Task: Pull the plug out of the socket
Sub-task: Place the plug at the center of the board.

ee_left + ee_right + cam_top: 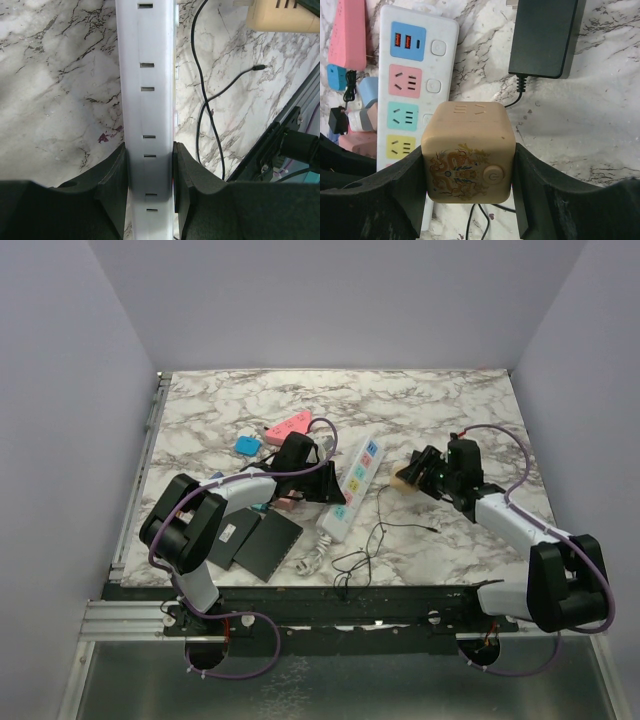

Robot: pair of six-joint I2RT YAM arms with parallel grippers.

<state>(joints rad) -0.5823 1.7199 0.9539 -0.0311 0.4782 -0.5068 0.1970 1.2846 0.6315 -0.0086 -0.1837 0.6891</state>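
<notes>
Lower end of socket hidden behind gripper finger — black adapter cut off at top edge.

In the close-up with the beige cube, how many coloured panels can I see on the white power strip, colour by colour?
Blue panel: 1
Pink panels: 2
Green panel: 1
Yellow panel: 1
Total: 5; the gripper finger covers most of the rest of the white strip.

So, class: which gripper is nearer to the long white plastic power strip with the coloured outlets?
Left. The left gripper is clamped across the white power strip. The right gripper is off to the strip's right, holding a beige cube-shaped plug.
</notes>
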